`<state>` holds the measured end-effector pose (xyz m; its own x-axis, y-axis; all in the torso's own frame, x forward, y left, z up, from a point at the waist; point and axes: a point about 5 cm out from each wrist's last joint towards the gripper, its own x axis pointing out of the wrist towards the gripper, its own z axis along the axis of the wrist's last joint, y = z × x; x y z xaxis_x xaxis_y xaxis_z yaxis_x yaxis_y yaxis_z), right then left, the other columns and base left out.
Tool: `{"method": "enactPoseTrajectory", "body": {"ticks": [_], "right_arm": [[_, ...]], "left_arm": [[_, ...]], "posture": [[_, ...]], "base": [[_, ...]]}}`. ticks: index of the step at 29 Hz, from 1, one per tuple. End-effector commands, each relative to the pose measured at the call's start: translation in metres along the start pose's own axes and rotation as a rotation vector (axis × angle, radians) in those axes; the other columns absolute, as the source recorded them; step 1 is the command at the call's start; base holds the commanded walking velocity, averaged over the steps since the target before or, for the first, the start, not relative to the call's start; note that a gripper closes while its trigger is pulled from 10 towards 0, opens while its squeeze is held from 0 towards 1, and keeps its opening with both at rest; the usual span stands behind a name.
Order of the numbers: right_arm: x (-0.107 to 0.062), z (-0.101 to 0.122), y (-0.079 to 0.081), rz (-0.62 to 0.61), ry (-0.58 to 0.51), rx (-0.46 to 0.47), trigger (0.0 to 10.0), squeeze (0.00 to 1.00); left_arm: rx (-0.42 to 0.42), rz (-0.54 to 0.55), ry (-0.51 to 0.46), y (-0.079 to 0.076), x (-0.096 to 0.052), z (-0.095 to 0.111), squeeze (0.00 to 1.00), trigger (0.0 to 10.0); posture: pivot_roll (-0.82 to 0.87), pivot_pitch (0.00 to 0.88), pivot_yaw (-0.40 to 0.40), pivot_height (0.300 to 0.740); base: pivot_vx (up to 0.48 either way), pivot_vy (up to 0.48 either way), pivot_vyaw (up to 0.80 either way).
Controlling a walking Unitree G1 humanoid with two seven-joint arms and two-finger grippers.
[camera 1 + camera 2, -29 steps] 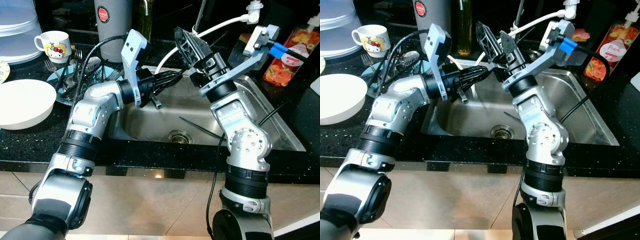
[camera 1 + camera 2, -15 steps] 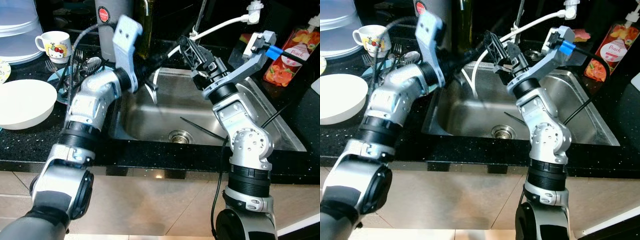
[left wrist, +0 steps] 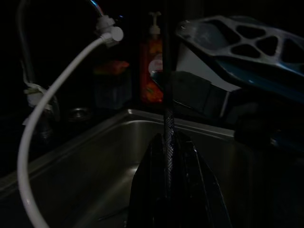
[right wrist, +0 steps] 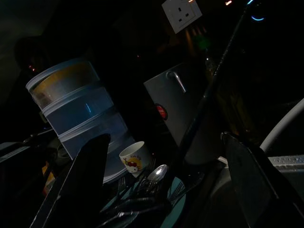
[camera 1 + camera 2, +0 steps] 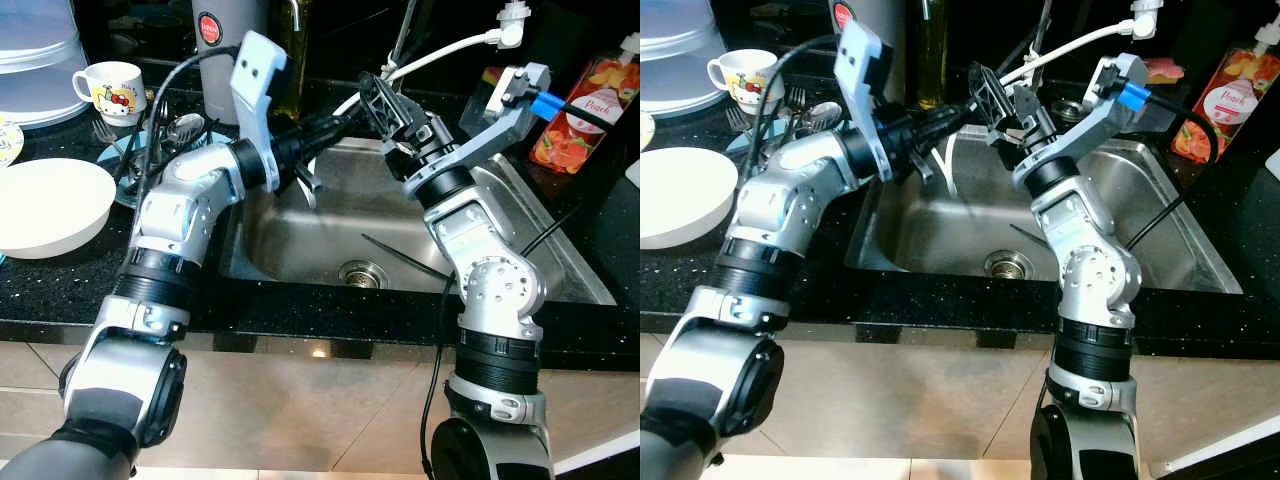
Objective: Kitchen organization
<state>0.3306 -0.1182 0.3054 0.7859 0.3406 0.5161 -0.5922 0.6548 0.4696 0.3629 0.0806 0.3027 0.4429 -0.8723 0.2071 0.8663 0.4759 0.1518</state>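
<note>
Left claw (image 5: 330,125) grips thin rod (image 3: 167,95) beside right claw (image 5: 385,95)

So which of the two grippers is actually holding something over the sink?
The left gripper, shut on a thin black rod; the right gripper is open.

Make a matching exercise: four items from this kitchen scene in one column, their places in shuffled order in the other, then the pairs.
Things:
1. white bowl
2. mug
3. drain
4. orange soap bottle

Places:
A. bottom of the sink
B. counter to the right of the sink
C. counter at the near left
D. back left, beside the stacked containers

Pairs: 1-C, 2-D, 3-A, 4-B
</note>
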Motion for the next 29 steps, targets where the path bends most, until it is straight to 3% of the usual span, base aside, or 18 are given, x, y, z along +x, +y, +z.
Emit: {"method": "enactPoseTrajectory", "body": {"ticks": [1, 2, 3, 4, 5, 6, 7, 8, 9, 26, 27, 29], "right_arm": [[-0.0002, -0.0026, -0.0028, -0.012, 0.014, 0.016, 10.0, 0.0], [-0.0002, -0.0025, -0.0029, -0.012, 0.014, 0.018, 10.0, 0.0], [-0.0002, -0.0026, -0.0031, -0.013, 0.014, 0.02, 9.0, 0.0], [-0.0002, -0.0027, -0.0033, -0.014, 0.015, 0.021, 9.0, 0.0], [-0.0004, -0.0026, -0.0035, -0.015, 0.015, 0.022, 5.9, 0.0], [-0.0004, -0.0026, -0.0035, -0.015, 0.015, 0.022, 5.9, 0.0], [-0.0004, -0.0027, -0.0036, -0.014, 0.015, 0.024, 4.1, 0.0], [-0.0005, -0.0027, -0.0036, -0.014, 0.015, 0.025, 3.3, 0.0], [-0.0005, -0.0028, -0.0036, -0.014, 0.015, 0.026, 0.0, 0.0], [-0.0009, -0.0057, -0.0024, -0.004, 0.027, 0.032, 0.0, 0.0], [-0.0007, -0.0065, -0.0023, -0.003, 0.034, 0.025, 10.0, 0.0], [-0.0005, -0.0076, -0.0022, -0.003, 0.042, 0.019, 10.0, 0.0]], "left_arm": [[-0.001, -0.033, 0.014, -0.0052, 0.0015, -0.0018, 0.0, 10.0], [-0.002, -0.033, 0.015, -0.0052, 0.0013, -0.0017, 0.0, 10.0], [-0.009, -0.045, 0.008, -0.006, 0.0008, -0.001, 0.0, 10.0], [-0.013, -0.05, 0.006, -0.0065, 0.0004, -0.0006, 0.0, 10.0], [-0.011, -0.052, 0.008, -0.0068, 0.0006, -0.0008, 0.0, 10.0], [-0.011, -0.052, 0.008, -0.0068, 0.0006, -0.0008, 0.0, 10.0], [-0.011, -0.049, 0.008, -0.0066, 0.0007, -0.0009, 0.0, 10.0], [-0.01, -0.045, 0.01, -0.0062, 0.0009, -0.001, 0.0, 10.0], [-0.01, -0.044, 0.012, -0.006, 0.0008, -0.0011, 0.0, 10.0], [0.006, -0.055, 0.018, -0.0089, 0.0001, -0.002, 0.0, 10.0], [0.015, -0.047, 0.018, -0.009, 0.0004, -0.0025, 0.0, 10.0], [0.023, -0.038, 0.017, -0.0089, 0.0006, -0.003, 0.0, 10.0]], "posture": [[0.21, 0.065, -0.069, 0.74], [0.21, 0.065, -0.069, 0.74], [0.21, 0.065, -0.069, 0.74], [0.21, 0.065, -0.069, 0.74], [0.21, 0.065, -0.069, 0.74], [0.21, 0.065, -0.069, 0.74], [0.21, 0.065, -0.069, 0.74], [0.21, 0.065, -0.069, 0.74], [0.21, 0.065, -0.069, 0.74], [0.21, 0.057, -0.072, 0.74], [0.21, 0.056, -0.073, 0.74], [0.21, 0.054, -0.073, 0.74]], "base": [[0.0, 0.0, 0.0], [0.0, 0.0, 0.0], [0.0, 0.0, 0.0], [0.0, 0.0, 0.0], [0.0, 0.0, 0.0], [0.0, 0.0, 0.0], [0.0, 0.0, 0.0], [0.0, 0.0, 0.0], [0.0, 0.0, 0.0], [0.0, 0.0, 0.0], [0.0, 0.0, 0.0], [0.0, 0.0, 0.0]]}}
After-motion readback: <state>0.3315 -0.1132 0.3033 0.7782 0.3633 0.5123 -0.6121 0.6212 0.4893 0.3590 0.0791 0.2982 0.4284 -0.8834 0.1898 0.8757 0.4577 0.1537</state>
